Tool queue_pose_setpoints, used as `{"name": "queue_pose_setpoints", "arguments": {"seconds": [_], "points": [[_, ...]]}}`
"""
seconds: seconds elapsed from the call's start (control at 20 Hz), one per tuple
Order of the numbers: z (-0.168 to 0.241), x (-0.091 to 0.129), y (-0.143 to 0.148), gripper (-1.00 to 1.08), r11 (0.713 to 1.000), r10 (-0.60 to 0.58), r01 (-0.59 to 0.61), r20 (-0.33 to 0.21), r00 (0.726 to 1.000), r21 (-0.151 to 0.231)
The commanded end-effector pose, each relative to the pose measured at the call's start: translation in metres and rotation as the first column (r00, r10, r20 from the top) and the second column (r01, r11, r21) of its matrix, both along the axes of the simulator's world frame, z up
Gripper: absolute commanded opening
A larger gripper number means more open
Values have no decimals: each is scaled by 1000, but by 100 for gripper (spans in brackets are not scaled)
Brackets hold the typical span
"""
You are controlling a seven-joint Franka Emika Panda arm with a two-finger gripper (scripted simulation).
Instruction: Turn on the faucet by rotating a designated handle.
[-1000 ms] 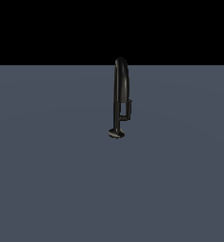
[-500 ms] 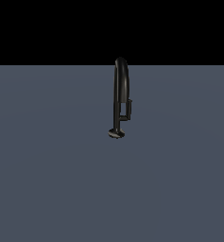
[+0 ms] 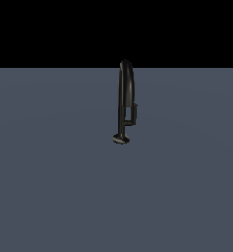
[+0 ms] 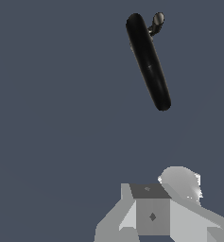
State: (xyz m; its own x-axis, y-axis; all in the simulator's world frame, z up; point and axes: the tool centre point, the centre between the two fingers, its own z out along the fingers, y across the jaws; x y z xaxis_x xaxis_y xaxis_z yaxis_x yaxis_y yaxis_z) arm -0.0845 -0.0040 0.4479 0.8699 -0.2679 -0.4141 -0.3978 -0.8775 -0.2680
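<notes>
Jaws could not be read: the wrist view caught only pale grey blocks of the gripper (image 4: 153, 215) at its edge, with no fingertips clear enough to show whether they were spread or closed, and nothing was held between them that I could see.

On the exterior view's left, the surface (image 3: 49, 187) was bare grey. At the middle stood the faucet (image 3: 124, 98), upright on its round base, its spout arching over the stem. Just on its right the handle (image 3: 135, 114) hung as a thin bar parallel to the stem, joined by a short stub.

Across the last second nothing had shifted in the exterior view: faucet and handle kept the same pose, and the arm was nowhere in that view. From the wrist, the faucet (image 4: 148, 61) lay well apart from the gripper. I judged the task barely begun, the approach to the handle not yet made.
</notes>
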Motion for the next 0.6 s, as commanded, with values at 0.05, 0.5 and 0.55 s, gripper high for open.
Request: {"name": "queue_pose_setpoints", "arguments": {"seconds": [0.05,0.5,0.55], "points": [[-10,19,-4,-100,998,-46,49,-52,998,44],[-43,66,-17,-100,972,-154,184,-195,969,148],[-47,71,-19,-100,967,-165,200,-211,963,158]]}}
